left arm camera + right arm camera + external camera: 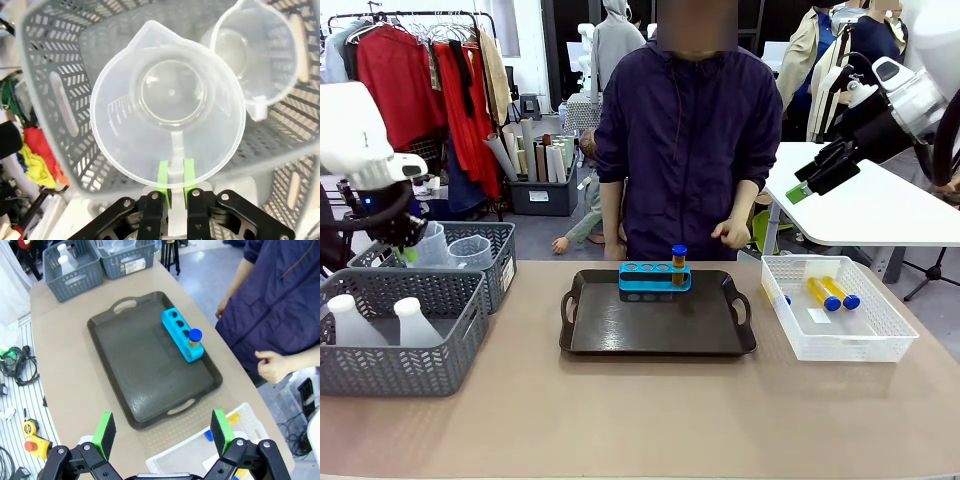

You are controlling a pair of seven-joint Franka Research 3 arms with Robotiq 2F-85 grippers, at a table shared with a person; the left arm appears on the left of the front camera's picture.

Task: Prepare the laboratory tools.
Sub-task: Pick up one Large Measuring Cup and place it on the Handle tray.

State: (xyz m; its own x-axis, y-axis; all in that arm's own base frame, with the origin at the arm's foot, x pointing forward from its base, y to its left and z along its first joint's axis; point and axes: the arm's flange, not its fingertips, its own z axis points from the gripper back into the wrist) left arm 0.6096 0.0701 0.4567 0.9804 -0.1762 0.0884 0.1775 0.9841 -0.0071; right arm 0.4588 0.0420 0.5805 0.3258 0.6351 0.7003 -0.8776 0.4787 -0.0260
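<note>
Left claw (176, 176) (pointing straight down) clamps beaker (167, 100) handle.

Black clothes rack with red garments (410, 70) far left; dark bin of rolls (542, 175) beside rack; white side table (880, 205) right.

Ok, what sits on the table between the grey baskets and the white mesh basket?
A dark tray, carrying a blue rack with one blue-capped tube upright in it; the front view shows it.
</note>
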